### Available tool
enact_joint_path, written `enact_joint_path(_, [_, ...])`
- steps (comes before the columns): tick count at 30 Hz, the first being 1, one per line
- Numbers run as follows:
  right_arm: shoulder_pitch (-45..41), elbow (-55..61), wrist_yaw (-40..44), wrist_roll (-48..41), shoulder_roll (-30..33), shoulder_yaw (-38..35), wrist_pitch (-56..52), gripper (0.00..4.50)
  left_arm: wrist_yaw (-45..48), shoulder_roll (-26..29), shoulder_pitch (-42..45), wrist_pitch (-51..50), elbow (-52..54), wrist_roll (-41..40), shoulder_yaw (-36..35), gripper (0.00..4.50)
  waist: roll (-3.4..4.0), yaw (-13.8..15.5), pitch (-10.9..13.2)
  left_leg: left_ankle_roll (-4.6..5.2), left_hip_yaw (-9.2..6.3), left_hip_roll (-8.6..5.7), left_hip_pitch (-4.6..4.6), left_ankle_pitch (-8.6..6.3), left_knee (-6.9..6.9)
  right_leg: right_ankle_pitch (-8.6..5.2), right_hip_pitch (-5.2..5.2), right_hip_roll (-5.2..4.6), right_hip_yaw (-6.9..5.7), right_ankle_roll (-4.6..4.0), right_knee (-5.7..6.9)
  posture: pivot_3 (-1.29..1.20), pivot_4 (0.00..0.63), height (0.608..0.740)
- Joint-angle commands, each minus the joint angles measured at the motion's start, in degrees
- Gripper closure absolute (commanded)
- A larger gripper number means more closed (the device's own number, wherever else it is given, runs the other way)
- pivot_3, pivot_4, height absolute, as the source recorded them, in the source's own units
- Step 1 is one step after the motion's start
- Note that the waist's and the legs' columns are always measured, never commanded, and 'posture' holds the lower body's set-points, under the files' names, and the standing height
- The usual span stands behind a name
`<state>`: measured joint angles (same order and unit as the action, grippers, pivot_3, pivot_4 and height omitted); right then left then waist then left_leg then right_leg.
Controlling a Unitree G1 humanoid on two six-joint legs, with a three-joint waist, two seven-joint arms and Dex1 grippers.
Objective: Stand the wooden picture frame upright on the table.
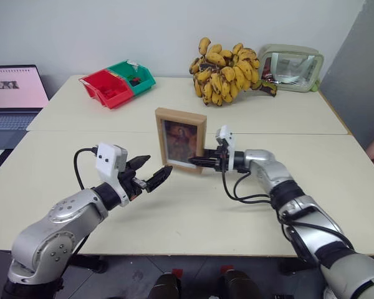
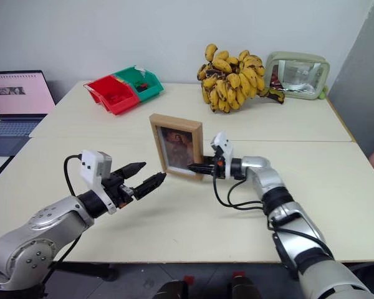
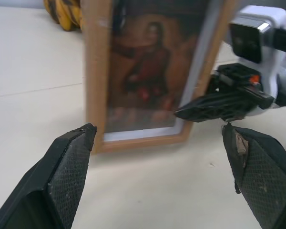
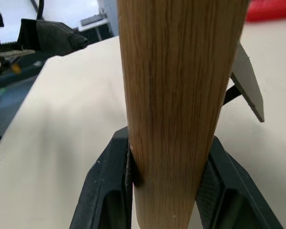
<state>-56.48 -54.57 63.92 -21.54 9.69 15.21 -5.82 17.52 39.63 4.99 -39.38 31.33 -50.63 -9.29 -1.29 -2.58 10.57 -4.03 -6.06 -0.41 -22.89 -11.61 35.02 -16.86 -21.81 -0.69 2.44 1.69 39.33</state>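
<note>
frame [image 1: 181, 139] upright on table [image 1: 174, 212], seemingly | right hand [image 1: 202, 162] clamps its edge | left hand [image 1: 154, 173] wide, empty

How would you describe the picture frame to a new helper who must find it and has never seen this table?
On the cream table, look just in front of the seam across its middle. There the wooden picture frame stands upright, its edge clamped by the right gripper. It alone has a light wood border around a brownish portrait, unlike the bananas and bins behind.

Wooden picture frame [image 1: 181, 140] upright mid-table [image 1: 174, 218]; right gripper [image 1: 196, 162] clamps its 3 o'clock edge; left gripper [image 1: 154, 171] gaping at 7 o'clock, apart.
</note>
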Motion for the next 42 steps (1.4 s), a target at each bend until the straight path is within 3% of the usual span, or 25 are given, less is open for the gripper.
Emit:
enact_joint_path(1, [-3.3,-6.4,1.8,1.8,-2.0,-3.7,0.5,3.22,2.0,-0.5,-1.0,1.8,2.3,3.0,-0.1,0.00,0.00,0.1,0.0,0.00,0.00,0.01,-0.02,0.00,-0.01,0.00,-0.01,-0.01,0.01,0.00,-0.02,0.00,0.150,0.740])
enact_joint_path(10, [-4.7,-11.7,1.5,3.3,-5.2,-10.0,-5.2,3.22,2.4,-2.2,-1.2,1.1,1.9,6.6,-0.4,0.00,0.01,-0.3,0.0,0.01,-0.01,0.03,0.00,0.00,-0.01,0.00,0.00,0.01,0.00,0.00,0.01,0.00,0.150,0.740])
enact_joint_path(12, [-4.4,-11.8,1.5,4.3,-5.2,-10.5,-5.3,2.51,2.7,-2.3,-0.9,1.1,1.7,7.0,-0.6,0.00,0.01,-0.4,0.0,0.01,0.00,0.02,0.02,0.00,-0.01,0.00,0.00,0.01,0.01,0.01,0.02,0.00,0.150,0.740])
enact_joint_path(22, [0.7,-6.4,3.0,9.5,-1.7,-9.7,-2.5,0.29,4.2,-2.4,-1.3,1.0,1.4,8.9,-1.1,0.00,0.01,-0.4,0.0,0.01,-0.01,0.01,-0.01,0.00,-0.01,0.00,0.00,0.01,0.00,0.01,0.00,0.00,0.150,0.740])
enact_joint_path(23, [2.0,-4.4,3.3,9.9,-0.6,-9.6,-2.4,0.04,4.3,-2.1,-1.3,0.9,1.2,9.0,-1.6,0.00,0.01,-0.4,0.0,0.01,-0.01,0.01,-0.01,-0.01,-0.01,0.00,0.01,0.01,0.00,0.01,0.00,0.00,0.150,0.740])
enact_joint_path(27, [9.1,9.5,5.5,10.2,6.2,-9.3,-5.3,0.04,6.1,0.0,-1.8,0.5,-0.2,9.3,-4.6,0.00,0.01,0.0,0.0,0.01,-0.06,0.00,-0.02,-0.01,0.00,0.00,0.03,-0.01,-0.04,0.02,-0.01,0.00,0.150,0.740])
enact_joint_path(34, [20.3,43.2,0.8,4.3,18.4,-14.2,-24.1,0.04,12.8,7.2,2.5,-0.9,-8.8,10.4,-8.3,0.00,0.10,0.0,0.1,0.01,0.02,0.04,-0.02,-0.01,-0.04,0.00,0.01,-0.01,0.00,0.02,-0.10,0.00,0.150,0.740])
enact_joint_path(42, [23.8,74.7,-15.1,-7.4,17.3,-18.2,-53.9,0.04,24.7,17.1,8.1,-3.4,-19.0,9.9,-9.4,0.00,0.10,-0.6,0.1,0.01,-0.09,0.08,-0.07,-0.02,-0.14,-0.05,-0.08,0.16,-0.06,-0.04,-0.15,0.00,0.150,0.740])
